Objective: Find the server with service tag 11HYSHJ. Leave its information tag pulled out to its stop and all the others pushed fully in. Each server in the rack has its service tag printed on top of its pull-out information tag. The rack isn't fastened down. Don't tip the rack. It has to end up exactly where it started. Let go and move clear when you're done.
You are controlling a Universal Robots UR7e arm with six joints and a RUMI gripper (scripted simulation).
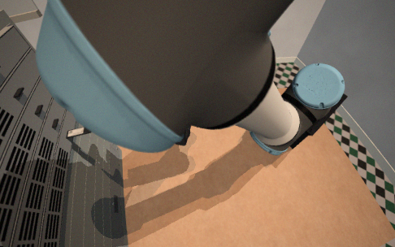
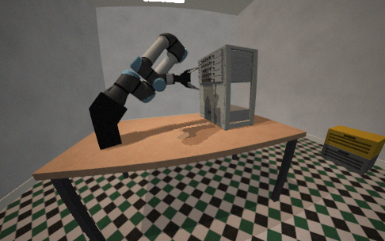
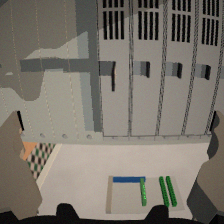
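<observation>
Green, black and pale checkered floor (image 1: 375,179) (image 2: 178,206) spreads beneath a tan, dark-legged table (image 1: 264,203) (image 2: 178,148), with a yellow crate (image 2: 356,137) stacked on a grey crate (image 2: 346,157) off to one side. On the table stands an upright grey metal server rack (image 1: 83,199) (image 2: 227,87) (image 3: 60,136), its servers gathered in the upper part above plain front panels. The black, grey and light-blue robot arm (image 1: 162,73) (image 2: 154,51) reaches across to the rack's front. Its dark two-jaw gripper (image 2: 195,79) (image 3: 116,112) faces the servers with fingers spread wide and nothing between them; the overhead view hides it behind the arm. One pale-topped information tag (image 1: 77,132) (image 3: 114,76), on the lowest server, beside the plain panels, juts out farther than the three dark tag fronts (image 1: 39,110) (image 3: 179,70) in line with it. No service tag can be read, so which of these belongs to 11HYSHJ cannot be told, nor whether the protruding one is at its stop. The wrist view shows it between the spread fingers' sides, but ungripped.
</observation>
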